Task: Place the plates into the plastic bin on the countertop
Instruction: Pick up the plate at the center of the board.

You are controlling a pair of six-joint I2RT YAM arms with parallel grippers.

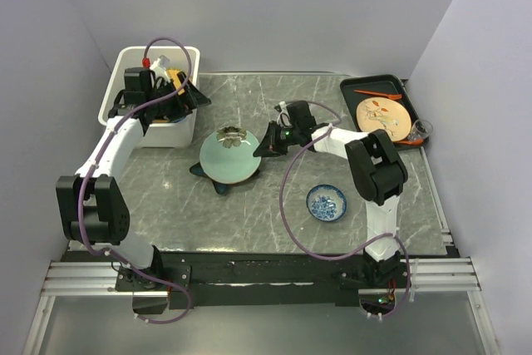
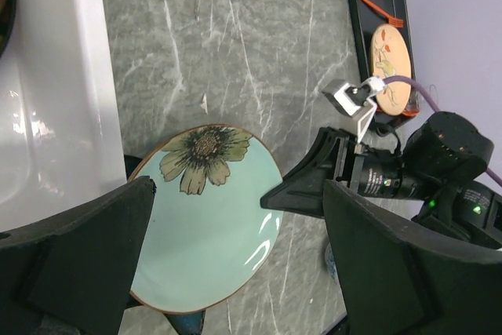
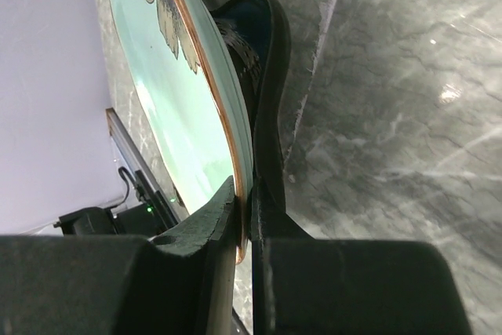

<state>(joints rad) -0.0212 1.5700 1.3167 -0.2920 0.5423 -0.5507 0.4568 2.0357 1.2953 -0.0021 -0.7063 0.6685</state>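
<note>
A pale green floral plate (image 1: pixel 229 155) lies on top of a dark teal star-shaped plate (image 1: pixel 218 185) in the middle of the countertop (image 1: pixel 274 205). My right gripper (image 1: pixel 266 144) is shut on the floral plate's right rim; in the right wrist view the rim (image 3: pixel 243 194) sits pinched between the two fingers. My left gripper (image 1: pixel 189 96) is open and empty at the right rim of the white plastic bin (image 1: pixel 133 60), which holds plates partly hidden by the arm. The left wrist view shows the floral plate (image 2: pixel 212 225) between its open fingers and the bin wall (image 2: pixel 55 92) to the left.
A flat black tray (image 1: pixel 359 86) at the back right holds a tan plate with orange marks (image 1: pixel 382 118). A small blue-and-white patterned dish (image 1: pixel 326 203) lies at the front right. A small glass (image 1: pixel 421 130) lies in the tray.
</note>
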